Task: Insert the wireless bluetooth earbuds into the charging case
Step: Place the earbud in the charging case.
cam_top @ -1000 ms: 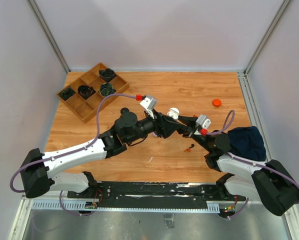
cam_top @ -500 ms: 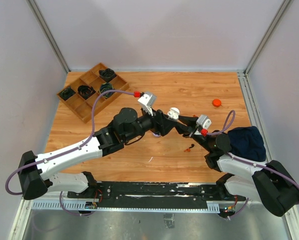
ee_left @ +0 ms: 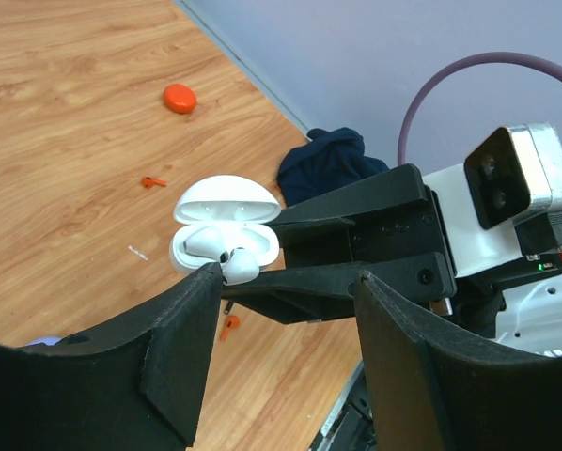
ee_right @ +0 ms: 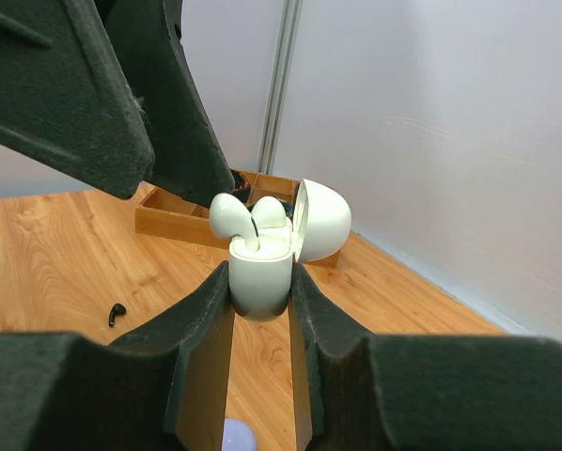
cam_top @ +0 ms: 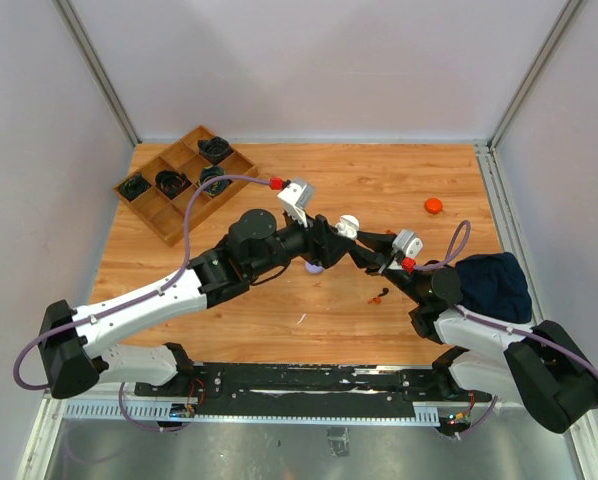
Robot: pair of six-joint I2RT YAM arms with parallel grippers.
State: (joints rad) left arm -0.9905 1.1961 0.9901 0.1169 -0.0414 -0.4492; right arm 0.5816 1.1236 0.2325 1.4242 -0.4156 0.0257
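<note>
My right gripper [ee_right: 260, 282] is shut on a white charging case [ee_right: 260, 272] and holds it upright above the table with its lid open. Two white earbuds stand in it: one [ee_right: 270, 212] is seated deeper, the other [ee_right: 228, 214] is tilted and sticks out. My left gripper [ee_left: 288, 274] is open right beside the case [ee_left: 226, 230]; its left fingertip touches the tilted earbud [ee_left: 240, 267]. In the top view the case [cam_top: 347, 226] sits between the left gripper [cam_top: 329, 246] and the right gripper [cam_top: 367, 242].
An orange earbud [ee_left: 228, 325] and a black earbud [cam_top: 382, 293] lie on the table under the grippers. A pale purple round thing [cam_top: 314, 267] lies below the left gripper. An orange round case [cam_top: 434, 206] lies far right, a dark blue cloth [cam_top: 491, 283] at the right edge. A wooden tray [cam_top: 151, 212] of black cables stands far left.
My left arm has shifted slightly forward, bringing its gripper closer against the case. The pale purple thing under it now shows. The right arm has not moved.
</note>
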